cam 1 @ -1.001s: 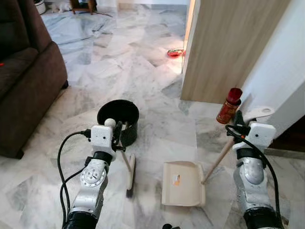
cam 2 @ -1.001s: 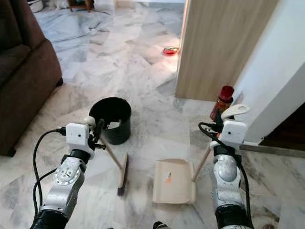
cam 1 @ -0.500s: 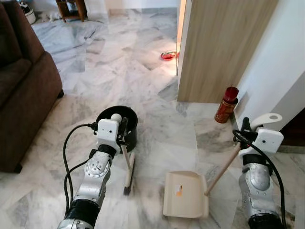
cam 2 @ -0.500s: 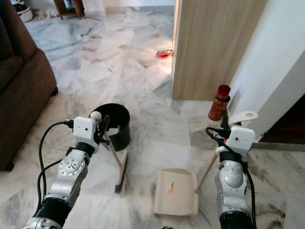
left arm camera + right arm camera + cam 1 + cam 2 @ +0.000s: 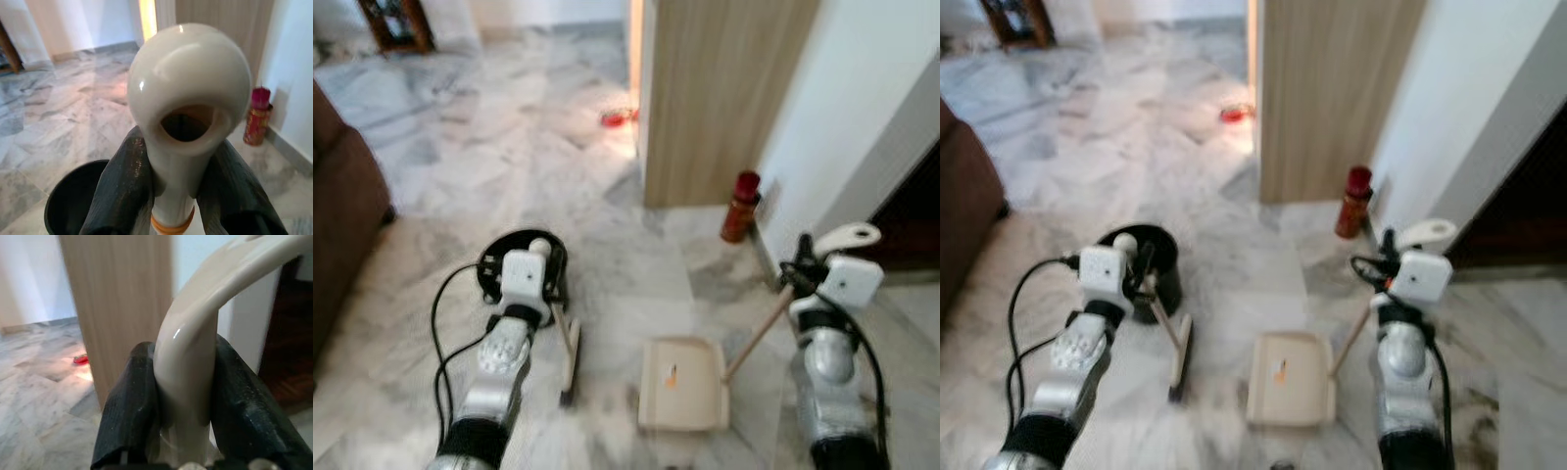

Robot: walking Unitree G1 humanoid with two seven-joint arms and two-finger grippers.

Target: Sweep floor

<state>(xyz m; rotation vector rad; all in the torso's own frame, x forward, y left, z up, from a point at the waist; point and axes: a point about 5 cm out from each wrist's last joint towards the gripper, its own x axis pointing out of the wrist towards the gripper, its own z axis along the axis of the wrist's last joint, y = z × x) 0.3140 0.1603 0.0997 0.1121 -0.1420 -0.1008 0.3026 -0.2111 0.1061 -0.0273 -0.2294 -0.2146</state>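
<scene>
Left claw (image 5: 176, 196) clamped around the cream grip of the broom (image 5: 570, 345), black fingers (image 5: 122, 191) pressed on both sides just under the rounded, hollow knob at the top. From the head views, stick slanting down and to the right from that claw, with the brush head resting flat on the marble floor (image 5: 626, 264), right next to the black bucket (image 5: 514, 264). Bucket just behind the left claw, partly hidden by the wrist.

Right claw (image 5: 183, 396) closed on the curved cream handle of the dustpan (image 5: 683, 384), fingers (image 5: 132, 406) hugging the handle from either side. Wooden stick running down and leftward from that claw to the pan, which sits flat on the floor between the two arms, open tray facing up, small orange mark inside it. Broom head and dustpan near each other but apart, strip of bare floor between.

Grey-white veined marble all round, a bit blurry. Wooden panel (image 5: 724, 88) standing ahead, white wall (image 5: 862, 108) to its right, dark doorway at the far right edge. Red can (image 5: 739, 206) upright on the floor at the foot of the wall, beyond the right claw. Something small and red (image 5: 612, 118) further off on the floor. Brown sofa (image 5: 342, 235) at the left edge.
</scene>
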